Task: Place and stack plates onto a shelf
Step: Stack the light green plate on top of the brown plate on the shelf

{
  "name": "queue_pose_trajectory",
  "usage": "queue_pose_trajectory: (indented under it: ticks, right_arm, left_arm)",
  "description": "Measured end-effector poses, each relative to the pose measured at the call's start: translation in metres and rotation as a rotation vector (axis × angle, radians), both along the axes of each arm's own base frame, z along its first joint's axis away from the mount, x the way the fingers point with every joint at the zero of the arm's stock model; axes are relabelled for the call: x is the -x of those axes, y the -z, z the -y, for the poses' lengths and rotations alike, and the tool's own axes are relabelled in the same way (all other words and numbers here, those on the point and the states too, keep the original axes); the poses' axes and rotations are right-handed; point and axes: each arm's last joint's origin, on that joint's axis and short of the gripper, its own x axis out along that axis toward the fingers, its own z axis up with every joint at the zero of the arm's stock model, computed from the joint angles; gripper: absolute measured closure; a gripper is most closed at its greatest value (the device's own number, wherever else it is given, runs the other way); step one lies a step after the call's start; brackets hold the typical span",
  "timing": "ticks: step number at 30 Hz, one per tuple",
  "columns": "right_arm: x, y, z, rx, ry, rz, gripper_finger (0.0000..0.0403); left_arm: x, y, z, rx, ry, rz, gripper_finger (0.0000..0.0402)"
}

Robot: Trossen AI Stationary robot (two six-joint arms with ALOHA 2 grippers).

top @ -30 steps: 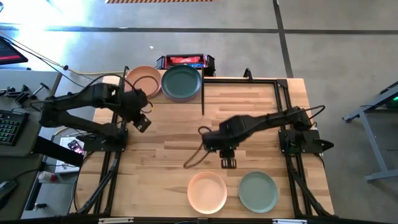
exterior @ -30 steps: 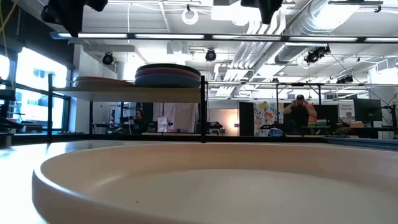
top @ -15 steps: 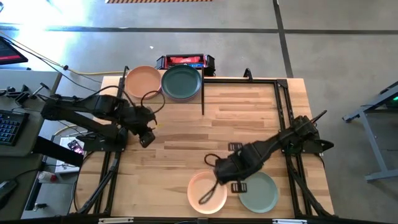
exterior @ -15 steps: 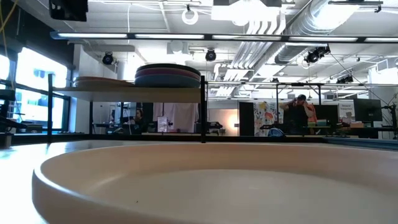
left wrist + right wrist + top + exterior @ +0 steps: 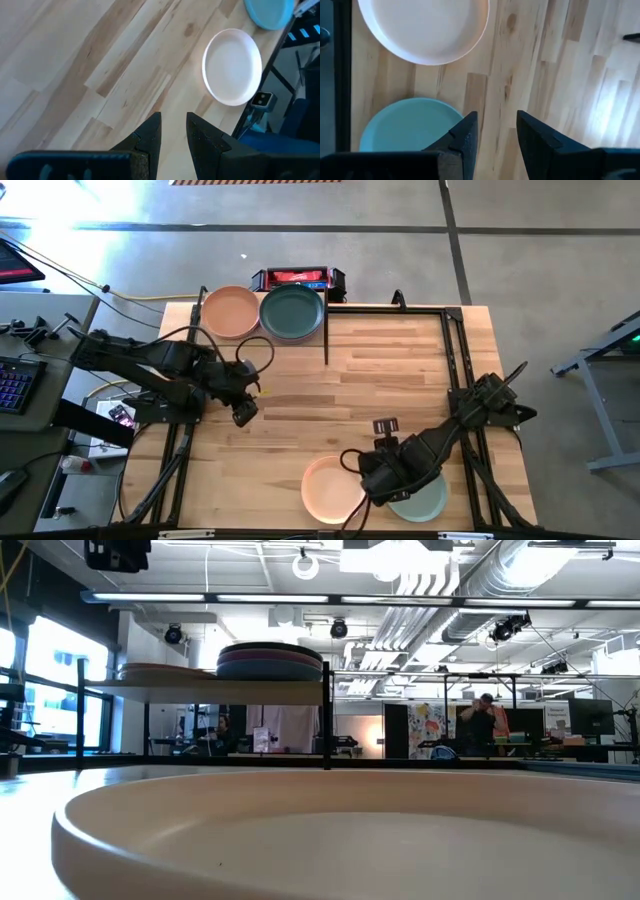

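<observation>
My right gripper (image 5: 383, 478) (image 5: 497, 125) hangs open, pointing down, over the wood between two plates that lie flat near the table's near edge: a pale peach plate (image 5: 330, 490) (image 5: 422, 30) and a sage green plate (image 5: 425, 495) (image 5: 405, 127). My left gripper (image 5: 243, 410) (image 5: 173, 125) is open above bare wood at the table's left side and touches nothing. The shelf (image 5: 215, 688) stands at the far left corner. It bears a peach plate (image 5: 230, 312) and a stack topped by a dark teal plate (image 5: 292, 313) (image 5: 270, 660).
A red and black box (image 5: 297, 278) sits beyond the far edge, behind the shelf. Black frame rails (image 5: 455, 350) run along the table's far and right edges. Bare wood (image 5: 380, 370) spans the table's middle. In the low view, the peach plate's rim (image 5: 300, 830) fills the foreground.
My right arm has swung from the table's middle toward the near edge and now hangs over the gap between the two near plates, tipped to point down. My left gripper has drawn away from the shelf toward the near edge. No plate has moved.
</observation>
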Motion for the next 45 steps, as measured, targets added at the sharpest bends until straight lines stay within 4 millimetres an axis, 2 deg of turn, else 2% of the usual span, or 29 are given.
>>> queue_pose_trajectory:
  ticks: [3,10,24,32,45]
  right_arm:
    - [0.001,0.007,0.001,0.033,-0.044,-0.024,0.029]
    - [0.014,0.041,0.01,0.1,-0.103,-0.151,0.029]
    - [0.059,0.102,0.038,-0.122,-0.141,-0.104,0.029]
    - [0.066,0.14,0.041,-0.179,-0.148,-0.111,0.029]
    - [0.075,0.172,0.047,-0.203,-0.127,-0.093,0.029]
  left_arm:
    - [-0.005,0.004,0.001,0.015,-0.034,-0.022,0.0323]
    - [-0.008,0.006,0.002,0.027,-0.061,-0.039,0.0323]
    - [-0.008,0.006,0.002,0.024,-0.062,-0.039,0.0323]
    - [-0.008,0.006,0.0,-0.008,-0.103,-0.03,0.0323]
    - [-0.008,0.006,-0.001,-0.038,-0.13,-0.022,0.0323]
